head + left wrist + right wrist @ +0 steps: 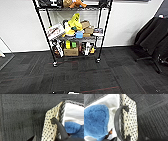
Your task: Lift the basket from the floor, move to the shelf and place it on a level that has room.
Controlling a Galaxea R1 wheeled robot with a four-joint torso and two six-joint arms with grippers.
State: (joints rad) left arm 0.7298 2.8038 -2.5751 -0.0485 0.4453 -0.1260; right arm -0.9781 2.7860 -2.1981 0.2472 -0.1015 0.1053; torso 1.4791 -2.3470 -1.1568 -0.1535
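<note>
The basket (50, 130) shows close in the left wrist view: cream weave with dark dots, a dark braided rim and a pale lining. Its dark handle (60, 127) runs taut into my left gripper (65, 138), which is shut on it. In the right wrist view the basket's other end (130, 119) shows, and its handle (116, 119) arcs into my right gripper (121, 139), also shut on it. A blue fluffy item (95, 120) lies inside. The shelf (75, 37) stands ahead against the wall. Its upper level (72, 9) carries a brown toy and dark items. The floor (82, 75) is dark carpet.
The shelf's middle and bottom tiers are crowded with boxes, a yellow bag and books. A black chair (155, 37) stands at the right. A glass panel edge (5, 57) is at the left. A white wall runs behind the rack.
</note>
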